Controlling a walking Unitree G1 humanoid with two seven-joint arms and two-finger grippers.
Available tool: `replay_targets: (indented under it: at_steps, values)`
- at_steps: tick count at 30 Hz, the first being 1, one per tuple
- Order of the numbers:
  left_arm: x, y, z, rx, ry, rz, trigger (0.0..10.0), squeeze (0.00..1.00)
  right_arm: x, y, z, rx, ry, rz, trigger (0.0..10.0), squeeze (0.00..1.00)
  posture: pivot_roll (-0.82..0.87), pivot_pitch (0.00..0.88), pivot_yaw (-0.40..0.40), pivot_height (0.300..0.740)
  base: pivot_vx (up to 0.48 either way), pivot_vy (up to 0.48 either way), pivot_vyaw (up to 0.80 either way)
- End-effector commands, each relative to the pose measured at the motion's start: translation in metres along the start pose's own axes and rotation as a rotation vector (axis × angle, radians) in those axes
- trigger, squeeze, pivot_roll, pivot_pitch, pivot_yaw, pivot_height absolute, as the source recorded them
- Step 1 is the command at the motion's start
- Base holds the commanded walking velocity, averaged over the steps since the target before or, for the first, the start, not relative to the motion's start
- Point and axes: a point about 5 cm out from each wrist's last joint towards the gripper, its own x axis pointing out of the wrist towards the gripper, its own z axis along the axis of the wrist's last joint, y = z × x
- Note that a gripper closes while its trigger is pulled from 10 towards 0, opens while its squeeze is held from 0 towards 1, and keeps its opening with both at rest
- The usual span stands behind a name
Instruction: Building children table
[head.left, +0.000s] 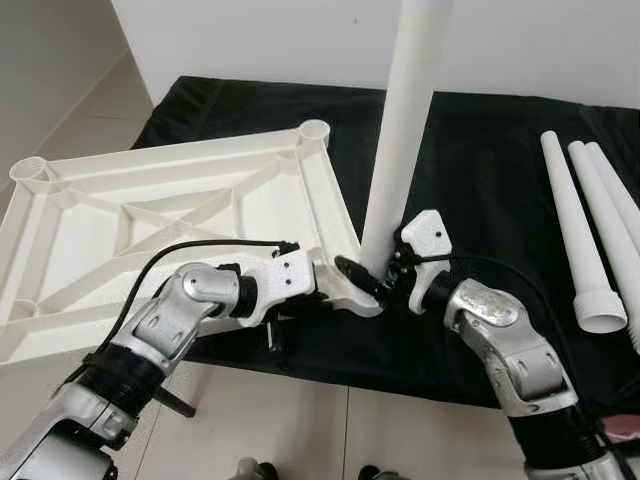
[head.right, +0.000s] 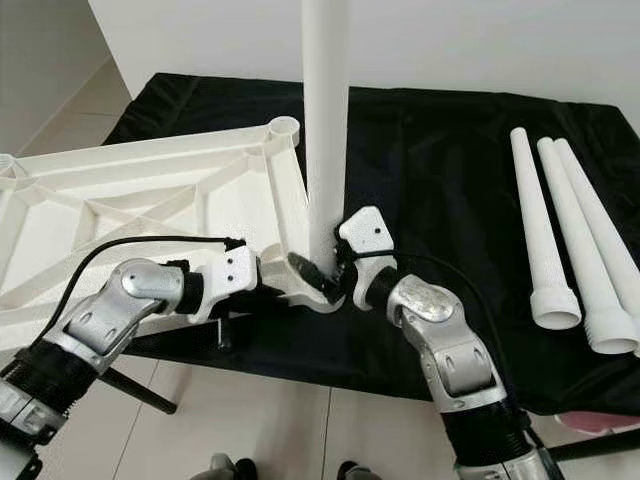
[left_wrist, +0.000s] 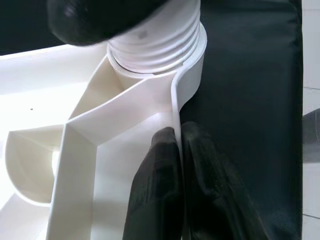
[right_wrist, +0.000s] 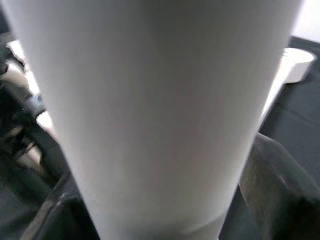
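Note:
The white plastic tabletop (head.left: 150, 220) lies upside down on the black cloth, ribs facing up. A white table leg (head.left: 405, 120) stands upright in its near right corner socket, and the leg's threaded end (left_wrist: 155, 45) sits in the socket. My left gripper (head.left: 345, 285) is shut on the tabletop's rim wall (left_wrist: 176, 100) just beside that socket, one finger on each side. From the right, my right gripper (head.left: 385, 270) is shut on the leg's lower end, and the leg (right_wrist: 155, 110) looms large in the right wrist view.
Three loose white legs (head.left: 580, 230) lie side by side on the cloth at the right. The black-covered table (head.left: 480, 170) backs onto a white wall. Open sockets show at the far right corner (head.left: 314, 130) and the far left corner (head.left: 30, 170). Tiled floor lies below the near edge.

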Motion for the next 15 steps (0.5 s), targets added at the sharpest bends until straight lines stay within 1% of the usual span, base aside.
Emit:
replay_targets:
  at_steps: [1, 2, 3, 4, 9, 11, 13, 15]
  values:
    - [-0.005, -0.01, 0.013, 0.07, -0.038, -0.202, 0.0, 0.0, -0.004, 0.005, -0.006, 0.011, 0.035, 0.055, 10.0, 0.0, -0.02, 0.163, 0.045, 0.74, 0.0, 0.0, 0.0]
    - [-0.007, -0.011, 0.013, 0.069, -0.039, -0.202, 0.0, 0.0, -0.005, 0.009, -0.007, 0.014, 0.042, 0.091, 9.8, 0.0, -0.01, 0.162, 0.043, 0.74, 0.0, 0.0, 0.0]
    - [-0.007, -0.011, 0.013, 0.069, -0.041, -0.199, 0.0, 0.0, -0.005, 0.011, -0.009, 0.021, 0.047, 0.111, 0.4, 0.0, -0.01, 0.162, 0.041, 0.74, 0.0, 0.0, 0.0]
    - [-0.007, -0.012, 0.014, 0.067, -0.042, -0.196, 0.0, 0.0, -0.005, 0.012, -0.01, 0.027, 0.049, 0.116, 0.0, 0.0, -0.01, 0.162, 0.041, 0.74, 0.0, 0.0, 0.0]
    - [-0.006, -0.012, 0.014, 0.061, -0.046, -0.183, 0.0, 0.0, -0.002, 0.012, -0.013, 0.042, 0.064, 0.096, 0.0, 0.0, -0.02, 0.162, 0.039, 0.74, 0.0, 0.0, 0.0]
    - [-0.003, -0.011, 0.015, 0.053, -0.049, -0.16, 0.0, 0.0, -0.001, 0.009, -0.02, 0.045, 0.107, 0.054, 0.0, 0.0, -0.02, 0.166, 0.036, 0.74, 0.0, 0.0, 0.0]
    - [0.002, -0.005, 0.017, 0.039, -0.06, -0.117, 0.0, 0.0, 0.002, 0.004, -0.032, 0.048, 0.176, -0.049, 0.0, 0.0, -0.02, 0.167, 0.032, 0.74, 0.0, 0.0, 0.0]
    - [0.002, -0.005, 0.017, 0.039, -0.06, -0.117, 0.0, 0.0, 0.002, 0.004, -0.032, 0.048, 0.176, -0.049, 0.0, 0.0, -0.02, 0.167, 0.032, 0.74, 0.0, 0.0, 0.0]
